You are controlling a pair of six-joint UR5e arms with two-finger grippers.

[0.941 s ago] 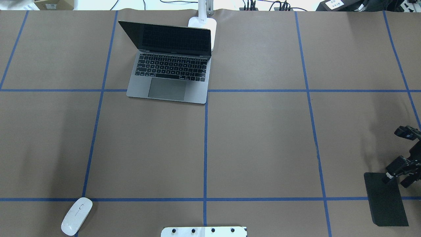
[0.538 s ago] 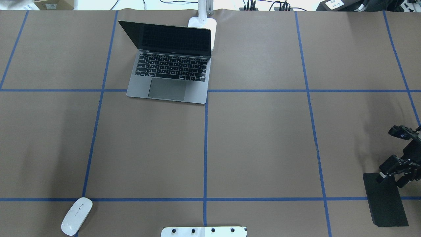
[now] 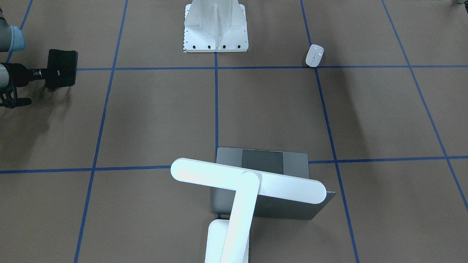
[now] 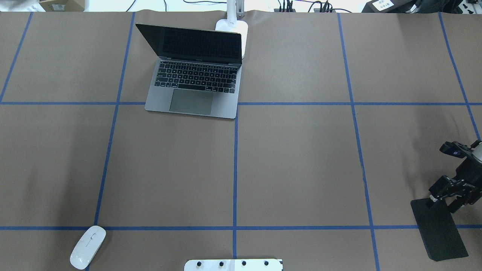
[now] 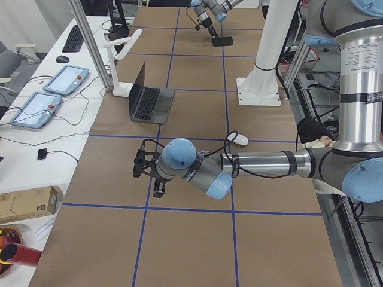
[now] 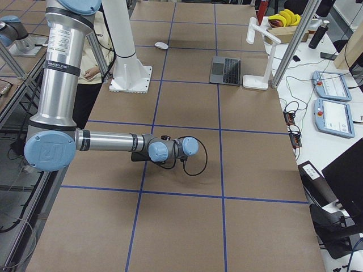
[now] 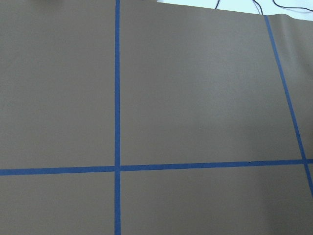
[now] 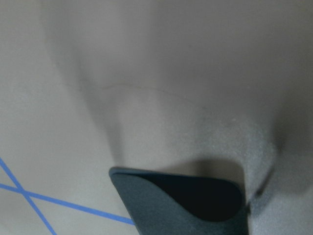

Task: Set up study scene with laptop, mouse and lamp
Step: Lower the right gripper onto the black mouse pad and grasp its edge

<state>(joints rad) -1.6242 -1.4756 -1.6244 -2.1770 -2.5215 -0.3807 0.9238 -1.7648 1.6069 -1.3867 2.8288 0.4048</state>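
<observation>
Landmark: thin space-grey metal laptop (image 4: 194, 81). Stood open on the brown paper-covered table (image 4: 301, 162), screen dark, lid leaning toward the far table edge, front right corner touching a crossing of blue tape lines (image 4: 235, 165).

Found the white T-shaped desk lamp (image 3: 248, 182) just behind the laptop's right rear corner, base near the far edge, long bar head hanging over the lid.

Spotted the small glossy white oval mouse (image 4: 87, 246) well apart from the laptop, toward the robot and further left, resting at a tape crossing close to the near edge.

Noted a white ribbed metal pedestal (image 3: 215, 27) at the near edge, straight out from the laptop's right side, with a broad stretch of bare paper between the two.

Caught the right gripper (image 4: 437, 199) open at the top edge of a flat black rectangular pad (image 4: 438, 229), far to the laptop's right and nearer the robot, close by the right table edge.

Saw the left gripper (image 5: 157, 188) only from the table's end, over bare paper left of the laptop; could not tell whether released or clenched.
</observation>
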